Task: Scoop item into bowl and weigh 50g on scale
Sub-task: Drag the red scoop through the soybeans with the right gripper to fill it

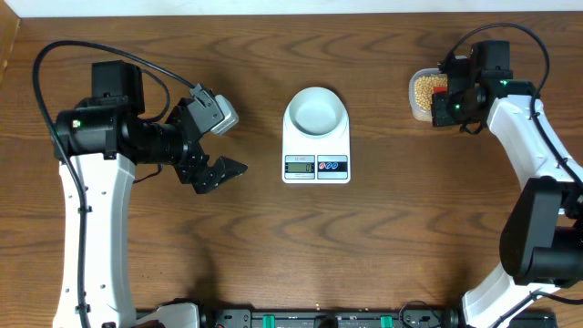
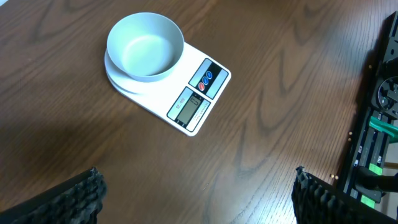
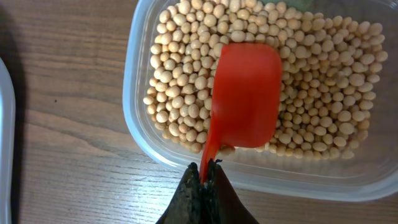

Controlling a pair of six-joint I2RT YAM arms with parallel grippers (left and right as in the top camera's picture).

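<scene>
dark wood table (image 1: 410, 228), two arms. right gripper (image 3: 204, 169) clamped tight on the handle of a red scoop (image 3: 245, 93); scoop head rests on the beans (image 3: 180, 93) in the clear tub (image 3: 132, 74), none visible on it. left gripper (image 1: 226, 141) spread wide, holding nothing, well left of the scale (image 1: 316, 169). bowl (image 1: 316, 109) sits on the scale, empty. step, as judged: scooping. next move calls for digging the head under the beans, then a level lift toward the bowl
</scene>
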